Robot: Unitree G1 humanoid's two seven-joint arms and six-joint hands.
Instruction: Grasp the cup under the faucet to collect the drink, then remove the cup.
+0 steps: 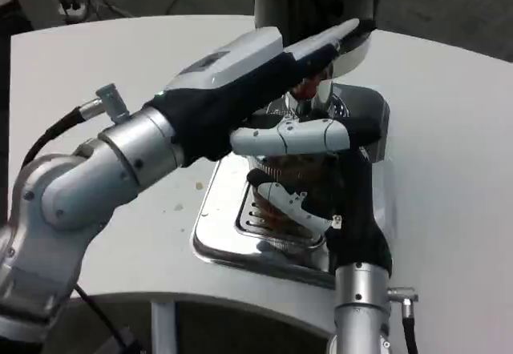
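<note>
The right hand [321, 174], rising from the lower edge of the head view, was wrapped around the clear cup [280, 182], which stood upright on the slotted drip tray [220, 242] directly beneath the faucet [309, 98] of the dispenser [317, 2] on the white desk [449, 130]. The left hand [280, 62] reached in from the left above the cup, fingers extended toward the dispenser's front near the faucet; whether it pressed anything could not be told. The cup's contents were hidden by the fingers, and the right hand, already on it, was judged placed to lift it clear.
</note>
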